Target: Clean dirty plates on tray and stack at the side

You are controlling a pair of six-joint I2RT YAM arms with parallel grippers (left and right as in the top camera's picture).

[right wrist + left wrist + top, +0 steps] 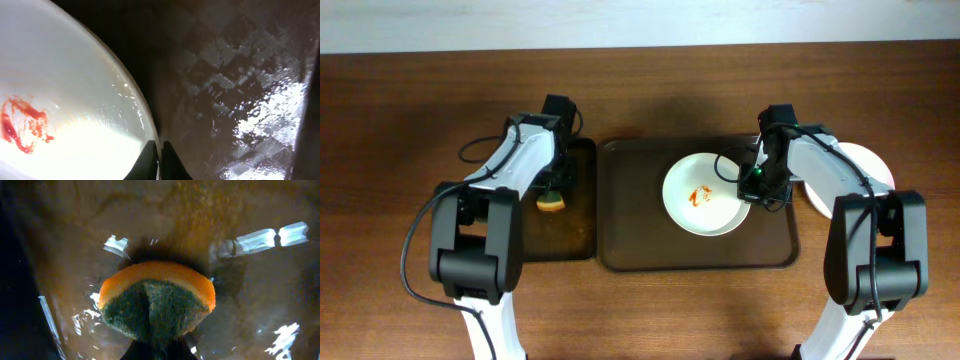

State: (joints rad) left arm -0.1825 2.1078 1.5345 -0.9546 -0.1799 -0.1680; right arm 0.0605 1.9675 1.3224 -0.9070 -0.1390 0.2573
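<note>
A white plate (pixel 705 195) with a red smear (pixel 699 196) lies on the dark brown tray (pixel 630 240). My right gripper (pixel 752 186) is shut on the plate's right rim; in the right wrist view the fingers (pixel 160 160) pinch the rim of the plate (pixel 60 100), whose red stain (pixel 22 125) shows at left. My left gripper (pixel 553 190) is shut on an orange and green sponge (pixel 552 203) over the small dark mat (pixel 575 235). In the left wrist view the sponge (pixel 157 302) is squeezed between the fingers (pixel 159 352), green side up.
A clean white plate (pixel 865 170) lies on the table to the right of the tray, partly hidden by my right arm. The wooden table (pixel 400 120) extends on all sides.
</note>
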